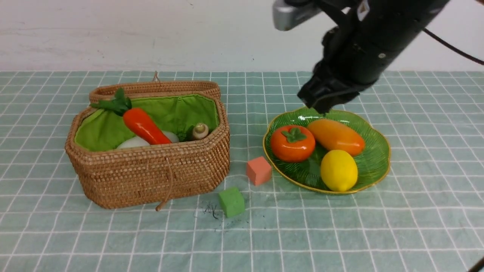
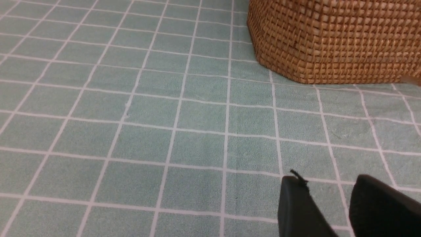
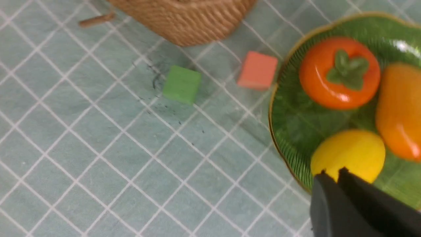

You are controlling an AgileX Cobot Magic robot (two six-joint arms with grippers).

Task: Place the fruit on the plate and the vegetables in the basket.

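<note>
The green plate (image 1: 375,160) holds the fruit: a persimmon (image 1: 287,149), a mango (image 1: 336,136) and a lemon (image 1: 339,170). My right gripper (image 1: 320,109) hangs shut and empty above the plate's far rim. In its wrist view the shut tips (image 3: 332,172) overlap the lemon (image 3: 348,148), beside the persimmon (image 3: 329,85) and mango (image 3: 398,115). The wicker basket (image 1: 151,170) at left holds a carrot (image 1: 145,126), a white radish (image 1: 132,142) and a small brownish piece (image 1: 200,130). My left gripper (image 2: 325,179) is open over bare cloth near the basket (image 2: 329,39), outside the front view.
A salmon-pink cube (image 1: 259,170) lies between basket and plate, and a green cube (image 1: 231,202) sits in front of it with dark smudges on the cloth. The basket's lid (image 1: 159,88) lies open behind it. A white wall closes the far side.
</note>
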